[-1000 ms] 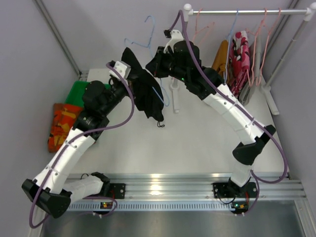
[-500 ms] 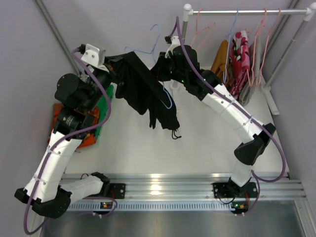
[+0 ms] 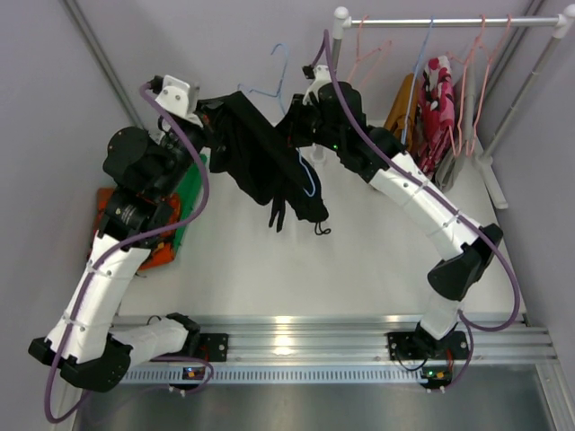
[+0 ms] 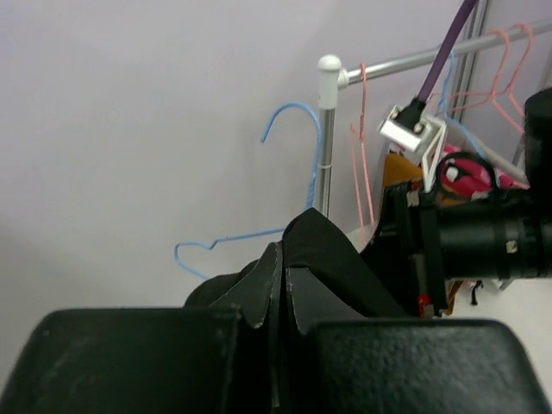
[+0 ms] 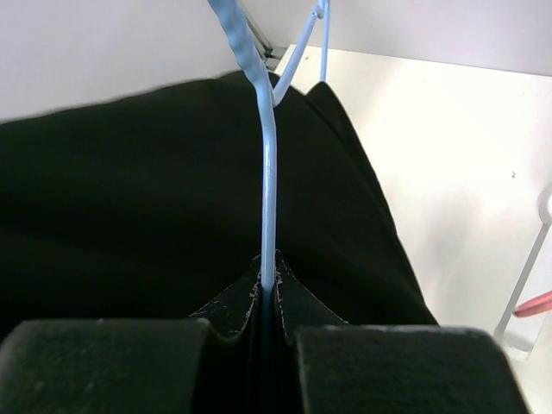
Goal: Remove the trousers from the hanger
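From above, my left gripper (image 3: 216, 109) was clamped on the top of the black trousers (image 3: 269, 171). They hung in the air over the far left part of the table (image 3: 359, 260), draped between my two arms with the legs trailing down toward the middle. My right gripper (image 3: 289, 126) was closed on the blue hanger (image 3: 277, 56), whose hook stood free of the rail (image 3: 449, 20) at the far right corner, where the floral trousers (image 3: 438, 90) and mustard trousers (image 3: 402, 106) hung. The orange trousers (image 3: 112, 229) lay by the left edge. Through my left wrist camera the jaws were shut tight on a fold of the black cloth (image 4: 319, 250), with the hanger's hook and shoulder (image 4: 297, 116) showing beyond it. I judged I should draw leftward along the bar without lifting, so the cloth would slide rather than bunch. Through my right wrist camera the fingers pinched the hanger wire (image 5: 269, 198) alone, and the trousers (image 5: 129, 190) lay under it but not in the grip. That hand's job, I reckoned, was to hold the wire steady and level, tipping its left end down if the fabric snagged.
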Controlling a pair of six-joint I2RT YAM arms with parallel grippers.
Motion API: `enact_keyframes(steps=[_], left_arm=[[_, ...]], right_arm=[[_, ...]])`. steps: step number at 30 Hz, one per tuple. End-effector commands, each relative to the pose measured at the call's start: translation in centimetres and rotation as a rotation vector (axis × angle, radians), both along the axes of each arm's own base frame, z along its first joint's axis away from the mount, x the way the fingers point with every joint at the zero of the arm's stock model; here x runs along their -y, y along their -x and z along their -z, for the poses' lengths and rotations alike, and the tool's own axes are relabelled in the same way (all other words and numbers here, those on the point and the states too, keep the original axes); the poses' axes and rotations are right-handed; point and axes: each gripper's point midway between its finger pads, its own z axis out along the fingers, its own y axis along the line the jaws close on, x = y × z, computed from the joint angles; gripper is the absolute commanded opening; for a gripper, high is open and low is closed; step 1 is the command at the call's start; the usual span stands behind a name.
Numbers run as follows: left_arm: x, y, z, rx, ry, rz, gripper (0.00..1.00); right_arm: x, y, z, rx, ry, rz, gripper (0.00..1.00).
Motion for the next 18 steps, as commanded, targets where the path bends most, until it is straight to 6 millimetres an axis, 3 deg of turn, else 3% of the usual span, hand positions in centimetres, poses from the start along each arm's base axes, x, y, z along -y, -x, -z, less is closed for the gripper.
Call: enact_keyframes(steps=[1, 4, 5, 7, 8, 11, 12, 14, 15, 18], left_arm=[[-1.5, -0.2, -0.1, 0.044, -0.031, -0.084, 0.0], [-2.9, -0.7, -1.7, 0.08, -0.029, -0.168, 0.0], [-3.5, -0.1, -3.7, 0.12, -0.014, -0.185, 0.0], [-4.6, -0.2, -5.7, 0.156, -0.018, -0.244, 0.0], [-5.2, 0.0, -8.3, 0.194, 0.002, -0.272, 0.0], [-6.1, -1.4, -9.9, 0.198, -0.031, -0.363, 0.0], [-7.0, -0.5, -12.1, 0.237, -0.011, -0.387, 0.0], [-7.6, -1.7, -12.5, 0.234, -0.038, -0.459, 0.0], [-8.4, -1.2, -13.7, 0.255, -0.04, -0.494, 0.0], [-9.5, -2.5, -13.5, 0.248, -0.112, -0.598, 0.0]], right_arm=[[1.7, 1.0, -8.0, 0.163, -0.136, -0.005, 0.0], [2.1, 0.9, -7.6, 0.163, -0.118, -0.001, 0.0], [2.2, 0.9, -7.3, 0.159, -0.111, 0.0, 0.0], [2.2, 0.8, -5.9, 0.137, -0.088, 0.001, 0.0], [2.2, 0.7, -5.3, 0.128, -0.077, 0.002, 0.0], [2.1, 0.6, -3.3, 0.092, -0.05, 0.002, 0.0], [2.1, 0.6, -2.7, 0.082, -0.045, -0.001, 0.0], [2.1, 0.6, -1.3, 0.061, -0.027, -0.001, 0.0], [2.1, 0.7, -1.0, 0.057, -0.024, -0.004, 0.0], [2.0, 0.8, 0.6, 0.035, -0.004, -0.012, 0.0]])
